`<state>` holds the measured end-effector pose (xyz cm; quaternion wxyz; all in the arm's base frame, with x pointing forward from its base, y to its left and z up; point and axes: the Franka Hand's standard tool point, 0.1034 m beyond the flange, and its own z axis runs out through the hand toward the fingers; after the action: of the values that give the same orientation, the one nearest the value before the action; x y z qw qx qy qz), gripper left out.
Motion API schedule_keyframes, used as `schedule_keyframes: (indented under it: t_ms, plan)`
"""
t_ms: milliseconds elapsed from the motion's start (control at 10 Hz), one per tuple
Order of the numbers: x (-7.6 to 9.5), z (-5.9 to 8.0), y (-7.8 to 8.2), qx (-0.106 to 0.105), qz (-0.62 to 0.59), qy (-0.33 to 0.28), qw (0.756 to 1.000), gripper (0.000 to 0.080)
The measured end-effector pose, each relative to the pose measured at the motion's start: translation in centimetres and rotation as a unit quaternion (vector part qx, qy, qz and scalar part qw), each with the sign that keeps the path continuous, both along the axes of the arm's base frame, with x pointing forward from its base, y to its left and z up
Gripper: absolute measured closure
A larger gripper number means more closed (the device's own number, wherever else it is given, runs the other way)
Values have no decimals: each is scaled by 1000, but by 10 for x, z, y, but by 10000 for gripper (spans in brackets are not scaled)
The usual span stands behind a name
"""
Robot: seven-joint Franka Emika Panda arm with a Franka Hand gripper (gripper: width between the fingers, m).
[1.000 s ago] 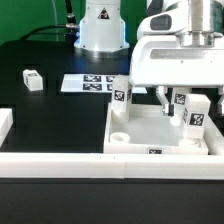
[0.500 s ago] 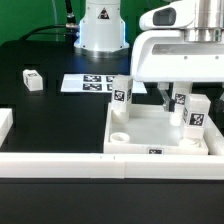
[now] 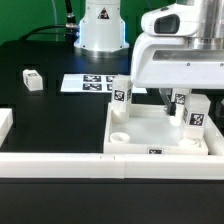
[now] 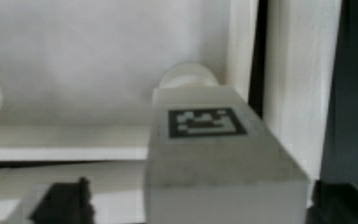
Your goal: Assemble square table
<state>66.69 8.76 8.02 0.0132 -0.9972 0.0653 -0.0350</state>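
**Exterior view.** The square tabletop (image 3: 150, 128) lies on the black desk (image 3: 50, 120) toward the exterior view's right, just behind the long border bar (image 3: 90, 164). Three legs stand upright in it:
- the corner leg (image 3: 121, 93), at the far corner on the exterior view's left;
- the middle leg (image 3: 181, 100), just beside the front one;
- the front leg (image 3: 197, 119), right below the hand.

I cannot tell whether any of them is fully seated. The near socket (image 3: 120, 133) is empty. The loose leg (image 3: 32, 79) lies well apart on the desk, past the marker board (image 3: 92, 83). I judge the job somewhat past half. One leg is left to fetch and fit (and the standing ones may need tightening).

**Wrist view.** A tagged leg (image 4: 208, 125) fills the middle, upright over the tabletop's white floor. It is most likely the front leg, though the view alone does not settle that. One dark fingertip (image 4: 62, 200) stands clear of it with a gap between them, and the other finger shows at the lower right, on the leg's other side. So the hand reads as spread apart and gripping nothing.

**Against the earlier pictures.** In the exterior view the hand's body sits about as high as it did a second ago, still at the front leg. The tabletop, the three standing legs and the loose leg lie where they were.
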Motion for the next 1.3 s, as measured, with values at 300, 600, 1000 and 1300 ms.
schedule_keyframes:
  t_ms: [300, 600, 1000, 1300]
  plan:
    - [0, 0, 0, 7, -102, 2, 995, 512]
    - [0, -1, 0, 16, -220, 5, 975, 512]
    - [3, -3, 1, 51, -519, 25, 853, 511]
    - [4, -4, 1, 114, -689, 4, 716, 509]
